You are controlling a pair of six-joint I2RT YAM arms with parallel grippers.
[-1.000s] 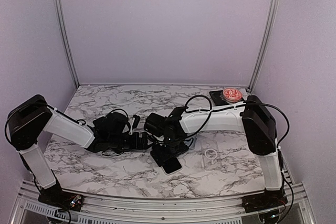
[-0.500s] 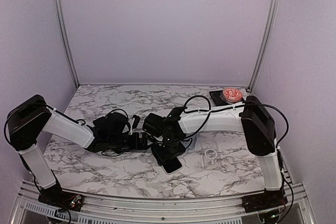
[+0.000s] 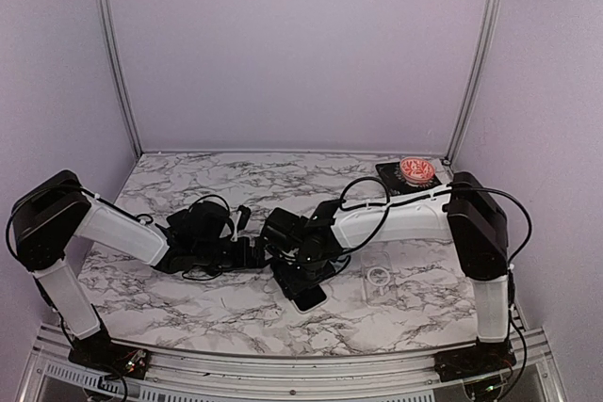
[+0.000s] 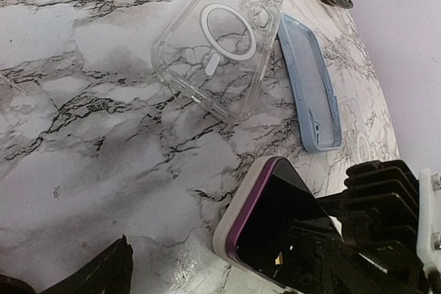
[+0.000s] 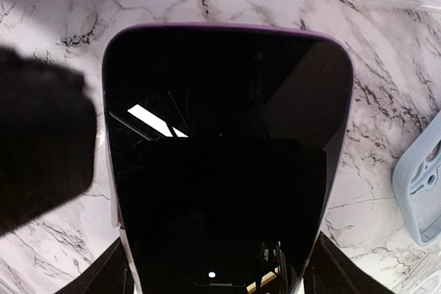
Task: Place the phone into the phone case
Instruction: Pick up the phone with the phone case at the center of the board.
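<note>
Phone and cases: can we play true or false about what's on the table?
1. The phone is already inside a clear case. False: the clear cases lie empty on the table, apart from the phone.
2. The phone has a purple edge. True.
3. There are three cases, two clear ones and a blue case. True.
4. The blue case lies on top of the clear cases. False: it lies beside them.
5. The left fingers hold the phone. False: they are open and empty; the right fingers grip the phone by its two sides.
</note>
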